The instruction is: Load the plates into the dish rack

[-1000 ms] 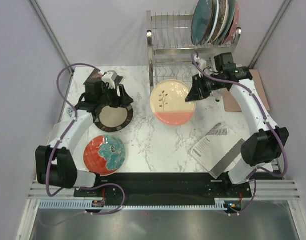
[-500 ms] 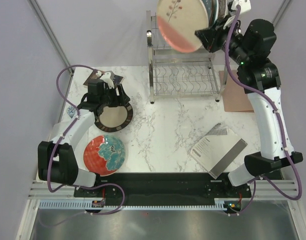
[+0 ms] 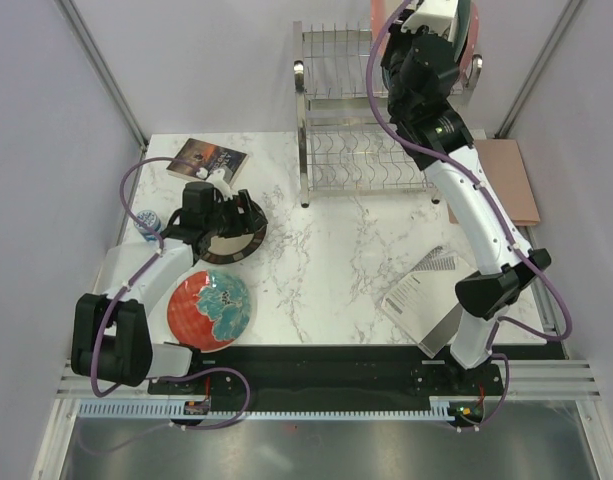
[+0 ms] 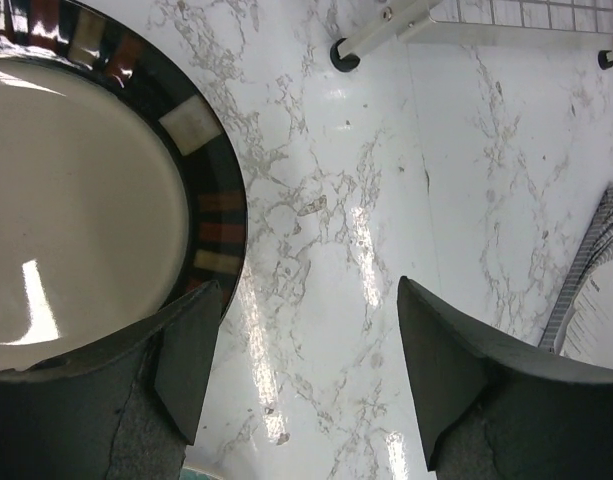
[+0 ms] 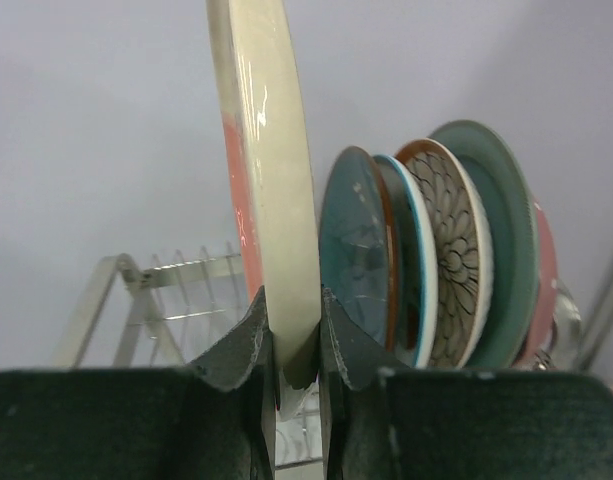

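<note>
The right tool [image 5: 294,335] is closed narrow on the lower edge of the cream-and-pink plate [image 5: 268,150], one finger pressed against each face. The plate stands upright on edge, its rim toward the wrist camera, with the pink band showing on its left face. It is raised at the upper tier of the dish rack [image 3: 351,95], just left of a row of plates [image 5: 451,255] already standing on edge there: a teal one nearest, then a blue-rimmed one, a patterned brown-and-white one, a green one and a pink one at the far end. A thin gap shows between the held plate and the teal one. The fingers hide the held plate's bottom edge, so whether it sits between the rack's prongs cannot be told.

The left tool [image 4: 306,370] is spread wide and holds nothing. It hangs low over the bench [image 3: 326,260] at the right edge of the dark brown plate [image 4: 86,200], which lies flat. Its left finger overlaps the patterned rim and its right finger is over bare marble; whether the finger touches the plate cannot be told.

The red plate [image 3: 209,308] with a teal flower lies flat on the bench, near the dark brown one and closer to the arm bases. A white and grey cloth [image 3: 431,295] lies on the bench's right side.
</note>
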